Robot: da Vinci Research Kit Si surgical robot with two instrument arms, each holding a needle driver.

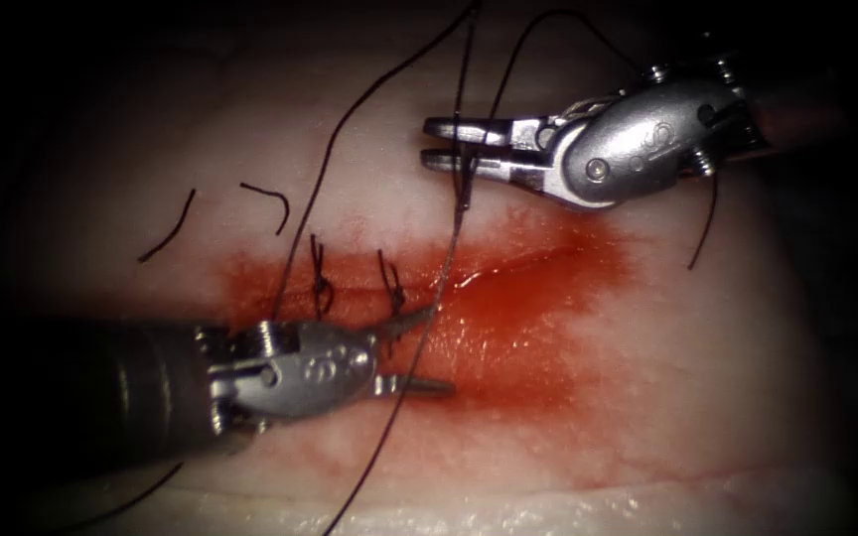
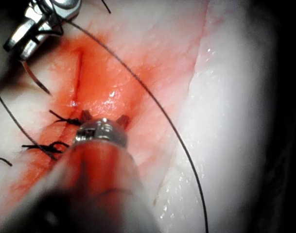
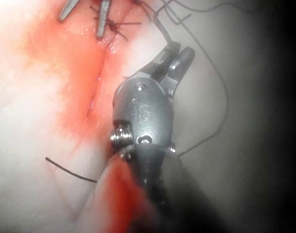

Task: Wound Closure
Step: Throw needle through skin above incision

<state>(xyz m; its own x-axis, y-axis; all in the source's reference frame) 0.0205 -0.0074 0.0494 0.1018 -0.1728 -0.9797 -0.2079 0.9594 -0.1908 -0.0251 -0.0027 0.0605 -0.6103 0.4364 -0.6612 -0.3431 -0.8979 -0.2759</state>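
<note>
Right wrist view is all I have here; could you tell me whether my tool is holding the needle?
Observer: Yes. In the left wrist view the right tool grips the curved needle near its thread end; the point hangs free, not in the tissue.
Operator: Thank you. What is the other tool holding?
Observer: Nothing. The left tool sits at the cut with its jaws open.
Operator: And how far along is the closure?
Observer: In the endoscope view two knotted stitches cross the cut's left part; to their right it lies open.
</note>
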